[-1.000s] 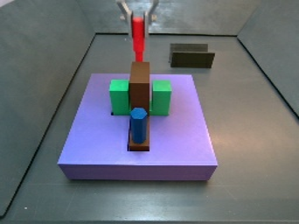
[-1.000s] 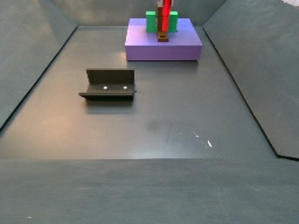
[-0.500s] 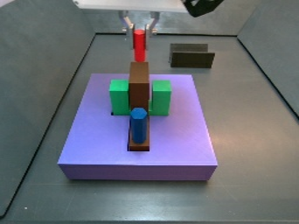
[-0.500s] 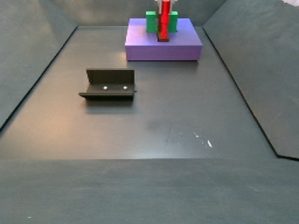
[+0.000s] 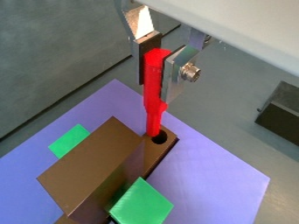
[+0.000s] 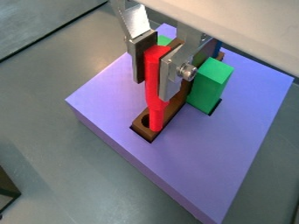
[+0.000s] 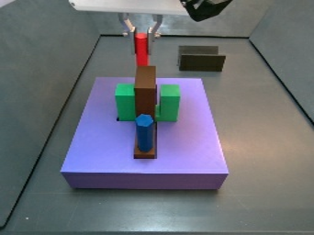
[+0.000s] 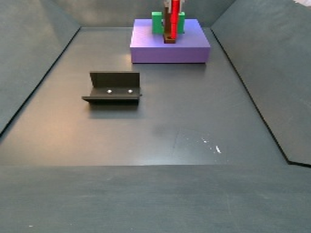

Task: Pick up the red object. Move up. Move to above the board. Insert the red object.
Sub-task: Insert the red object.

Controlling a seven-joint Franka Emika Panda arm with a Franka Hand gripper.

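Observation:
The red object (image 5: pixel 153 92) is a thin bright red peg, held upright. My gripper (image 5: pixel 156 63) is shut on its upper part, directly above the purple board (image 7: pixel 185 151). In both wrist views the peg's lower tip is beside the round hole at one end of the brown block (image 5: pixel 103 166) on the board. The peg (image 6: pixel 152 83) and gripper (image 6: pixel 156 63) also show over that hole. In a side view the gripper (image 7: pixel 145 27) holds the peg (image 7: pixel 145 48) behind the brown block (image 7: pixel 147 90). The peg (image 8: pixel 175 13) also shows over the board (image 8: pixel 170 51).
A blue hexagonal peg (image 7: pixel 145 132) stands in the block's near end. Green blocks (image 7: pixel 125 102) (image 7: pixel 171 102) flank the brown block. The dark fixture (image 7: pixel 201 60) stands on the grey floor behind the board, and shows well apart from it (image 8: pixel 113 87). Grey walls enclose the floor.
My gripper has come straight down with the red peg. The peg's visible length above the brown block has shrunk and its tip has come down beside the hole.

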